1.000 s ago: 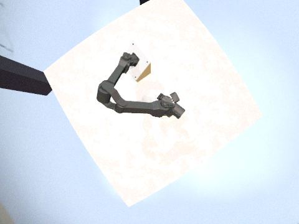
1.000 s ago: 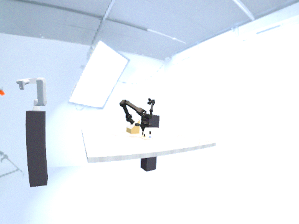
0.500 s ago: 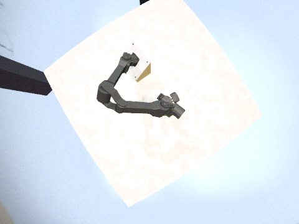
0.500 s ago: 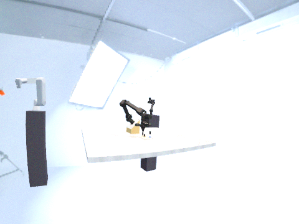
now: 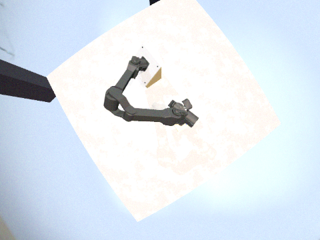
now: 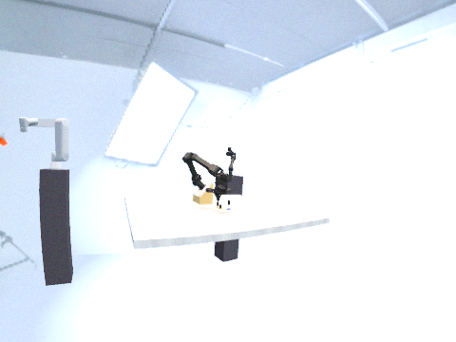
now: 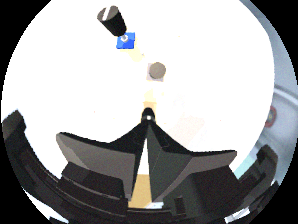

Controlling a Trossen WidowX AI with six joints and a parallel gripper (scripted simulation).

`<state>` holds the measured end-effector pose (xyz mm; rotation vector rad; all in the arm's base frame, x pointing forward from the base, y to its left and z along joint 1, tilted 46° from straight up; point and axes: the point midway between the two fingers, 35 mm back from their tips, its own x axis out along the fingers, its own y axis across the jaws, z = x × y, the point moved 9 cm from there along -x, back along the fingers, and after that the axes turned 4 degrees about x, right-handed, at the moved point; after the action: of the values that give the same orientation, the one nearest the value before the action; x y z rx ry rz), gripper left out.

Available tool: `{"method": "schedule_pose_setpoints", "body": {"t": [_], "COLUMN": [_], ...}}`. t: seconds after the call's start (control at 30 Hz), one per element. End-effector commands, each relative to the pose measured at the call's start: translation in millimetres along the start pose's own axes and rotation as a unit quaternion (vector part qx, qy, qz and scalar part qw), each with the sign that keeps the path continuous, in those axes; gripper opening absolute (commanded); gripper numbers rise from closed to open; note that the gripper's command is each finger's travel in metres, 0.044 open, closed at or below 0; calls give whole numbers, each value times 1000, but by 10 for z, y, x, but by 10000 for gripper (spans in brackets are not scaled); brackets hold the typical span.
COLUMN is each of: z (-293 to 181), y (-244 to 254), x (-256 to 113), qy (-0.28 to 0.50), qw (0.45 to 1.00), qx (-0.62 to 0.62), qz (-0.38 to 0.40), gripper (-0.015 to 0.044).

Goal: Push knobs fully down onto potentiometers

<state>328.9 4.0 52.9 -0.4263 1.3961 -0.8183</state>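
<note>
My gripper [image 7: 148, 116] [image 6: 218, 205] is shut, its fingertips meeting low over the pale board; nothing shows held between them. A black knob with a white line [image 7: 111, 21] [image 6: 228, 202] stands raised on its shaft, a gap above the blue potentiometer [image 7: 128, 44] [image 6: 229, 209], to the upper left of my fingertips in the wrist view. A grey round part [image 7: 157, 70] on a pale square base is nearer the fingertips. A dark round shape lies right at the fingertips; whether it is the second knob cannot be told. The board is washed out, its edges hard to see. In the top view the arm hides it.
A wooden block with a sloped white face [image 5: 154, 74] [image 6: 202, 198] stands at the back of the pale table [image 5: 213, 67] [image 6: 171, 230]. The arm's base is mounted on it. A grey arm [image 6: 62, 140] stands on a dark pedestal away from the table.
</note>
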Motion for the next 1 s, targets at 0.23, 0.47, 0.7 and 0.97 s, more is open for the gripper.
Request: {"method": "schedule_pose_setpoints", "body": {"t": [0.23,0.47,0.7,0.97], "z": [13,1,38,167], "y": [-6,-8,63,128], "x": [-154,-106,-267,-355], "qy": [2,3,-19,-20], "qw": [1000,1000,999,996], "qx": [5,2,-32,86], "qz": [-1,-4,10,15], "gripper": [0,131,105,0]}}
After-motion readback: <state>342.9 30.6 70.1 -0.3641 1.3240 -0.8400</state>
